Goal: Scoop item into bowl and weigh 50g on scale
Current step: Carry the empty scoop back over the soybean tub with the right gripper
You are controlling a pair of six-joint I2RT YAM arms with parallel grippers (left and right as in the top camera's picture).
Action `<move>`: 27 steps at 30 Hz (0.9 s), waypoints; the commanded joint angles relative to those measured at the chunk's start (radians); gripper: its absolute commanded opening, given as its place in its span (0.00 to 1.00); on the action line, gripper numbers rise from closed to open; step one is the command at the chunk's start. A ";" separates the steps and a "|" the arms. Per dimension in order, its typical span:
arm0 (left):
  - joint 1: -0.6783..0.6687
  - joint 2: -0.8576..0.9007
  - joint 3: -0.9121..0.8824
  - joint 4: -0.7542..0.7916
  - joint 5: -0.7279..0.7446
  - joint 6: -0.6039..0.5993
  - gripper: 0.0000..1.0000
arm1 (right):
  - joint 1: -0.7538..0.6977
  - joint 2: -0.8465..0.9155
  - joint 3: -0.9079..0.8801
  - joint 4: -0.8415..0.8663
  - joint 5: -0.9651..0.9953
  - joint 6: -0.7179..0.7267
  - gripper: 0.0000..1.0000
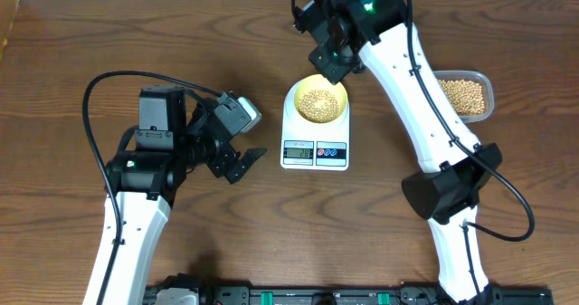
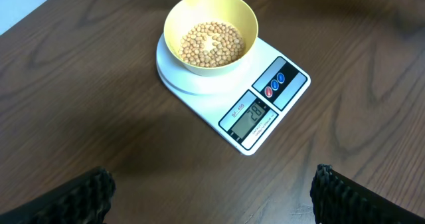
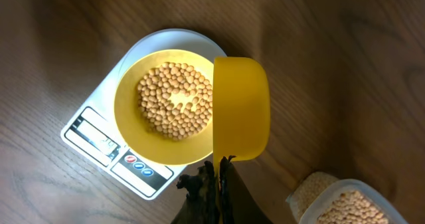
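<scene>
The pale yellow bowl [image 1: 318, 101] stands on the white scale [image 1: 315, 151] and holds a layer of tan beans [image 3: 176, 101]. The bowl [image 2: 211, 31] and scale [image 2: 265, 111] also show in the left wrist view. My right gripper [image 3: 219, 171] is shut on the handle of the bright yellow scoop [image 3: 240, 108], which is tipped on its side over the bowl's right rim [image 3: 133, 127]. In the overhead view the right gripper [image 1: 333, 56] hangs above the bowl's far edge. My left gripper [image 1: 237, 165] is open and empty over the table, left of the scale.
A clear plastic container [image 1: 468, 95] of beans stands at the right, also in the right wrist view [image 3: 345, 201]. The scale's display [image 2: 251, 117] shows digits I cannot read surely. Cables lie round both arms.
</scene>
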 commanded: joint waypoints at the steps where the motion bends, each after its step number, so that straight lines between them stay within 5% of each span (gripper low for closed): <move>1: 0.006 0.004 0.017 0.000 0.006 0.006 0.96 | 0.034 -0.036 0.018 0.004 0.016 -0.050 0.01; 14: 0.006 0.004 0.017 0.000 0.006 0.006 0.96 | -0.087 -0.048 0.018 -0.008 -0.017 0.211 0.01; 27: 0.006 0.004 0.017 0.000 0.006 0.006 0.96 | -0.444 -0.094 0.018 -0.123 -0.174 0.231 0.01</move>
